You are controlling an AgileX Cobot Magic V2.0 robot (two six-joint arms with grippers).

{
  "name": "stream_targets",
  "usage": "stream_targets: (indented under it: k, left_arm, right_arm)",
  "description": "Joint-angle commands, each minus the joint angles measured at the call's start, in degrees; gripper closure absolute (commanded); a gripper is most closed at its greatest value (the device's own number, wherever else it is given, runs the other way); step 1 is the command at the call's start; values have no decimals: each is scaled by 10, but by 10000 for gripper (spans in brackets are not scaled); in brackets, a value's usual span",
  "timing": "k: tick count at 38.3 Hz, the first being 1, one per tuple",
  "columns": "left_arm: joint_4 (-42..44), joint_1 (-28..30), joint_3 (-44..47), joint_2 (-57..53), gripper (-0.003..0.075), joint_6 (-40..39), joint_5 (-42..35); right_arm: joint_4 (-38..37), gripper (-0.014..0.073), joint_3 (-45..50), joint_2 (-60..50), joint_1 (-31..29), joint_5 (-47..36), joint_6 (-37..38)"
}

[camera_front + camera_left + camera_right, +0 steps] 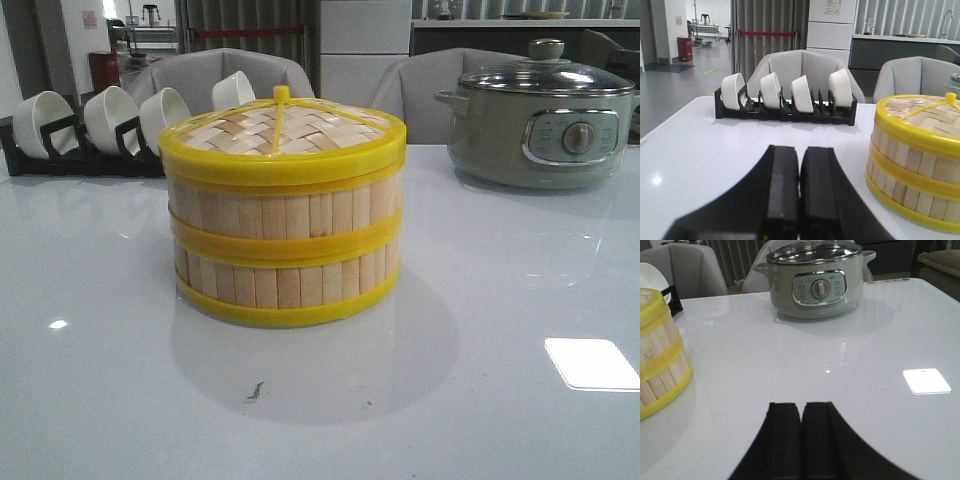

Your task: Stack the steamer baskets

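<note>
Two steamer baskets [285, 240] sit stacked with the lid [283, 130] on top, so stacking looks done. Left gripper [800, 190] and right gripper [801, 435] are clenched empty, clear of the stack.

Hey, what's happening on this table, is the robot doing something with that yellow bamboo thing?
Right now nothing is being handled. The two steamer baskets stand stacked in the middle of the white table, with the woven lid on top. Both pincers are shut and empty: the left pincer sits beside the stack, facing a rack of white bowls, and the right pincer points toward the grey-green electric pot. The stacking looks done.
</note>
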Motion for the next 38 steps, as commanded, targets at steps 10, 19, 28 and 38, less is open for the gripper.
stream_targets:
  k: [10,19,28,38]
  left_arm:
    - [0,0,0,-8,634,-1,-54]
    - [0,0,0,-8,634,-1,-54]
    - [0,0,0,-8,634,-1,-54]
    - [0,0,0,-8,634,-1,-54]
  right_arm:
    - [23,544,-8,-12,-5,-69,-13]
    - [56,544,-8,-12,-5,-75,-67]
    - [55,544,-8,-12,-5,-77,-69]
    - [55,544,-8,-12,-5,-26,-69]
